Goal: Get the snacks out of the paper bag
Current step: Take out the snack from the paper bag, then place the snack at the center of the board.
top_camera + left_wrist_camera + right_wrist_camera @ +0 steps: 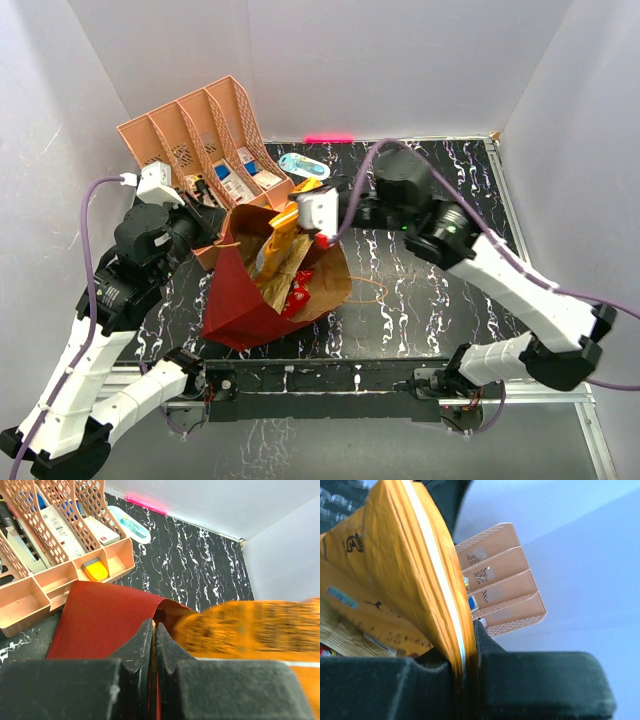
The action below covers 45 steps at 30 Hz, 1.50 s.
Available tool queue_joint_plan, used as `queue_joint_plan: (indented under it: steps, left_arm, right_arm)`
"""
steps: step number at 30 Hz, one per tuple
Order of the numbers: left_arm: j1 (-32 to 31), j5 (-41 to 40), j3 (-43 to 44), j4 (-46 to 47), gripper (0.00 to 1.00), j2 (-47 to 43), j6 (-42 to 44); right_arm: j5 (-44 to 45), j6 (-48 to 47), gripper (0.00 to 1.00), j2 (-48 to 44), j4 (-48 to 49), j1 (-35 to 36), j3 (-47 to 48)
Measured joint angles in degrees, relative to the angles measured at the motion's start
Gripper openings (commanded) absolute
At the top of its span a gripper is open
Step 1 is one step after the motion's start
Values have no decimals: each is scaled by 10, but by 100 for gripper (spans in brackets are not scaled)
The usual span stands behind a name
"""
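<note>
- From above, the paper bag (235, 310) lay on the black marbled table (430, 290) just in front of the peach organizer (200, 130), with its mouth gaping and its brown inside showing. Red and gold snacks (297, 290) lay in the opening. The left gripper (215, 228) sat at the bag's left rim. The right gripper (318, 232) had an orange packet (285, 222) over the mouth. A light-blue oval object (300, 163) lay beside the organizer.
- At the left wrist, the left gripper (153, 630) was closed tight, the dark-red edge of the paper bag (100, 620) pinched between its jaws. The orange packet (250, 630) showed blurred to the right, and the peach organizer (50, 575) stood behind.
- At the right wrist, the right gripper (467, 652) was clamped on the edge of the orange packet (395, 580), which stood up from the jaws. The peach organizer (500, 580) stood beyond it.
</note>
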Motion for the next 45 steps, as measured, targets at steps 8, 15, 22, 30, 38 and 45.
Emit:
queue_joint_plan:
  steps: [8, 15, 22, 30, 38, 45]
  left_arm:
    - [0, -10, 1, 0, 0, 1, 5]
    - [0, -13, 3, -4, 0, 2, 9]
    - [0, -13, 3, -4, 0, 3, 9]
    - [0, -11, 3, -4, 0, 5, 16]
    - [0, -10, 3, -4, 0, 4, 24]
    - [0, -9, 3, -5, 0, -1, 26]
  right_arm:
    - [195, 263, 8, -103, -3, 1, 72]
    - [524, 327, 8, -96, 47, -1, 89]
    - [616, 358, 8, 45, 53, -146, 88]
    - [502, 522, 8, 204, -32, -302, 117]
    - [236, 741, 8, 393, -81, -445, 300]
    - [211, 699, 8, 462, -92, -452, 381]
